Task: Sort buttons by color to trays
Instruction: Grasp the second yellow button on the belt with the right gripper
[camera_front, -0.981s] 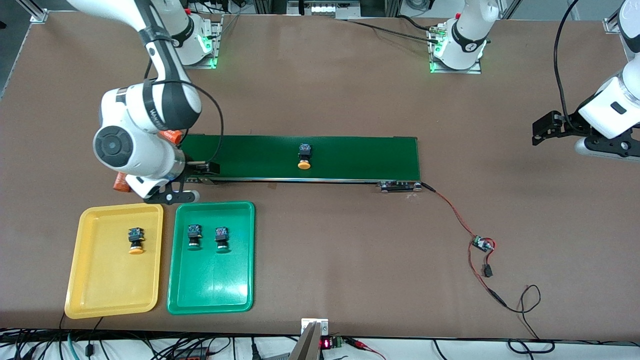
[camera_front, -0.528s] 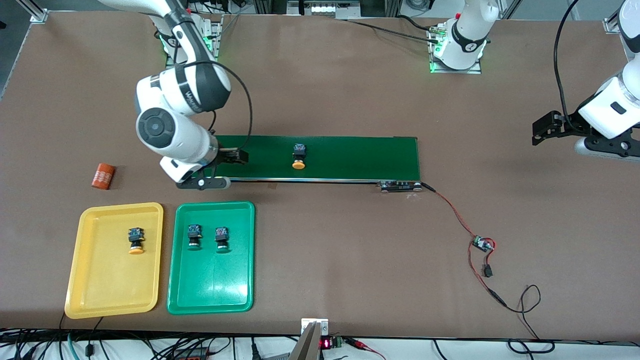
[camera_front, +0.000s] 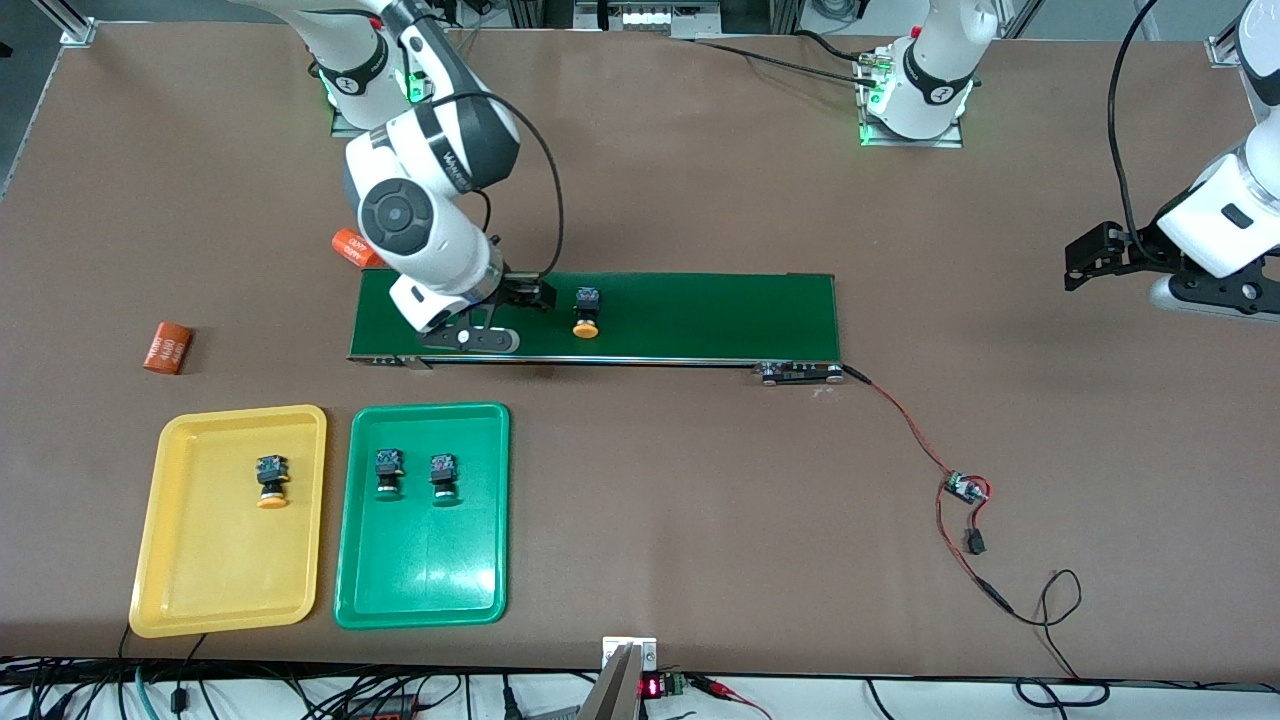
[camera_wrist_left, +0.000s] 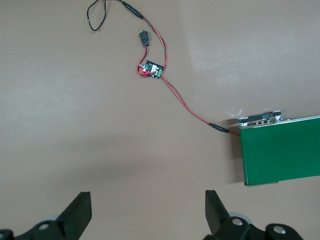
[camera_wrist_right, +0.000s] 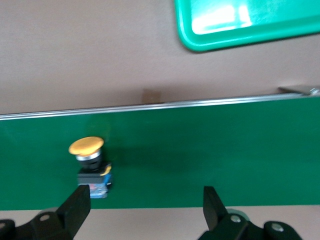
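An orange-capped button lies on the dark green conveyor belt. My right gripper hangs open well above the belt beside it. In the right wrist view the button lies against one fingertip, outside the gap of the gripper. The yellow tray holds one orange-capped button. The green tray holds two green-capped buttons. My left gripper waits open and empty over bare table at the left arm's end, as the left wrist view also shows.
Two orange cylinders lie on the table: one toward the right arm's end, one by the belt's corner under the right arm. A small circuit board with red wires trails from the belt's other end.
My right arm swung from the belt's end by the trays along the belt to the button. The button rode slightly toward the right arm's end. The loose orange cylinder rolled away from the belt.
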